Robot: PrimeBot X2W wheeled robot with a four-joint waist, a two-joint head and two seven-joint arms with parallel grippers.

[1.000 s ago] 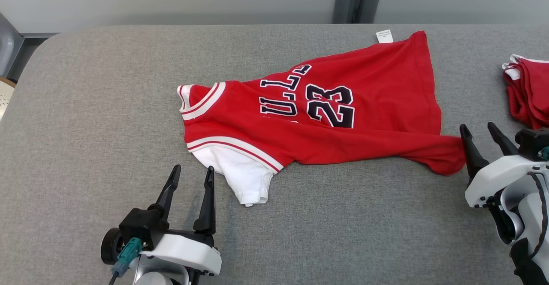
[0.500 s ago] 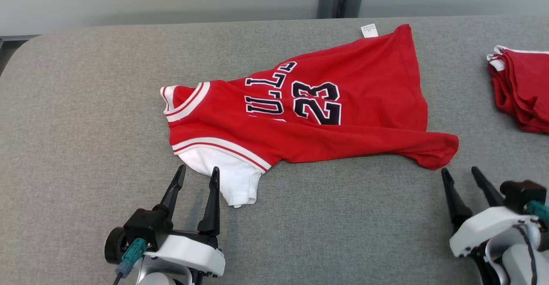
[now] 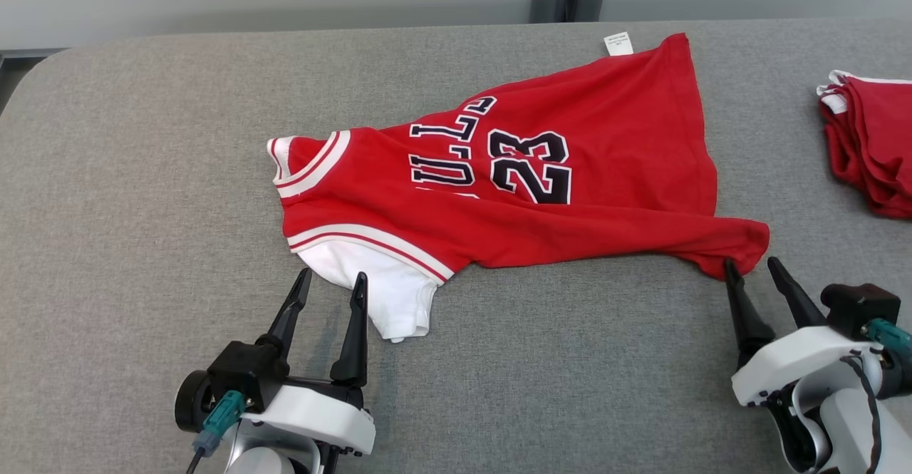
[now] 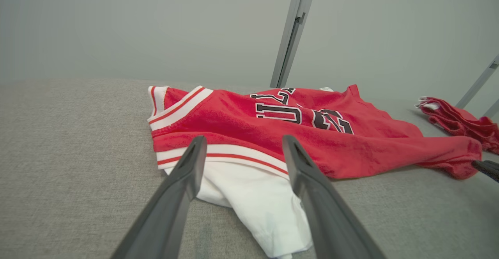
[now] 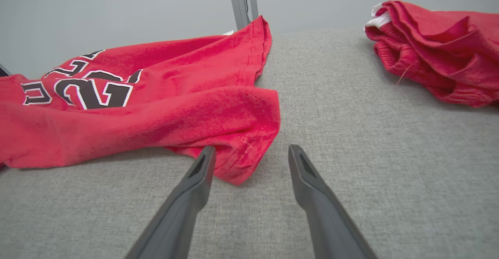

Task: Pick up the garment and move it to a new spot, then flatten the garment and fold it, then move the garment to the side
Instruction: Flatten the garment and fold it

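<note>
left hand [image 3: 334,274], fingers spread, points at the white sleeve [image 3: 385,296] of the red cloth jersey with number 23 [image 3: 613,125]. right hand [image 3: 751,263], spread and empty, is at the jersey's near hem corner. the jersey lies rumpled on the grey fabric desk [image 3: 142,174]; folded red clothes [image 3: 873,153] lie apart, to the jersey's right.

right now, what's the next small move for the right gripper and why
Probably ease the right gripper forward a little over the red jersey's hem corner: its jaws stand open, and the corner lies on the grey table just ahead of it, not yet gripped.
</note>
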